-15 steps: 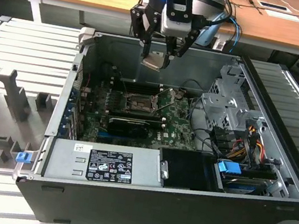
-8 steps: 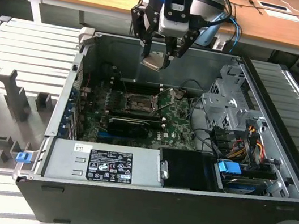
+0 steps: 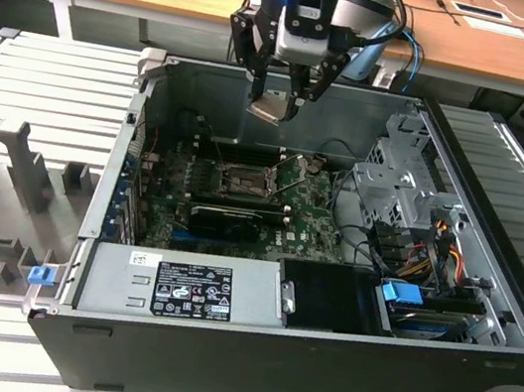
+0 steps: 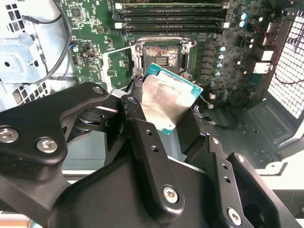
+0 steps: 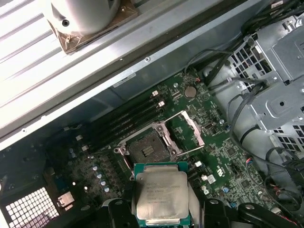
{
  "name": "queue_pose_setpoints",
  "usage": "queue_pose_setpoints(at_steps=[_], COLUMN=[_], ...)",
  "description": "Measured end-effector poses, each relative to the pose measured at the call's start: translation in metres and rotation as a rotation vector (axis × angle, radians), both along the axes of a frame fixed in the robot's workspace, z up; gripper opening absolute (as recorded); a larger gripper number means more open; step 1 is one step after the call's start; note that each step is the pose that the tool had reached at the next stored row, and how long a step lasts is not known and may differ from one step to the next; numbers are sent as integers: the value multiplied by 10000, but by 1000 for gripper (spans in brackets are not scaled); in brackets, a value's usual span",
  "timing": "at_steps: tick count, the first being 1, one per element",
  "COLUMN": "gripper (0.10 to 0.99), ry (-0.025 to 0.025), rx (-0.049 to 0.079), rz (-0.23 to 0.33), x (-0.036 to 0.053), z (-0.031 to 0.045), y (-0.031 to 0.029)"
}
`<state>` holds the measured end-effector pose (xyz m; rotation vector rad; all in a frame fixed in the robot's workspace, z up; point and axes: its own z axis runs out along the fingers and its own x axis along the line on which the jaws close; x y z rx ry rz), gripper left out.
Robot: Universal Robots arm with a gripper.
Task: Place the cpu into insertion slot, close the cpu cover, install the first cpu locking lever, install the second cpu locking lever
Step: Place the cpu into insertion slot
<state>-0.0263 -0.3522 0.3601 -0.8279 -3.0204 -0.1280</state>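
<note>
My gripper [image 3: 276, 100] hangs above the back of the open computer case [image 3: 117, 192], shut on the cpu [image 3: 268, 107]. The cpu [image 5: 160, 192] is a flat square chip with a silver face and green edge, held tilted between the black fingers [image 4: 142, 137]. Below it on the green motherboard [image 3: 316, 205] the insertion slot [image 5: 148, 147] lies uncovered, a dark square socket with a metal rim. In the exterior view the insertion slot [image 3: 244, 181] is well beneath the chip. The cpu cover [image 5: 184, 134], a thin metal frame, stands swung open beside the socket. The cpu [image 4: 171, 97] partly overlaps the insertion slot [image 4: 161, 56] in the second wrist view.
Memory sticks [image 4: 171, 14] run along one side of the socket. A black card [image 3: 223, 218] lies in front of it, with a grey power supply [image 3: 177, 282] at the case front. A metal drive cage [image 3: 394, 188] and cables [image 3: 425, 245] fill the exterior view's right.
</note>
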Motion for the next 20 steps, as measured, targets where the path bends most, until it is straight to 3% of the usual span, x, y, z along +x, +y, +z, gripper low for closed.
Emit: queue_pose_setpoints(at_steps=[20], gripper=[529], ry=[1], rx=[0], rz=[-1030], x=[0], z=[-7], y=[0])
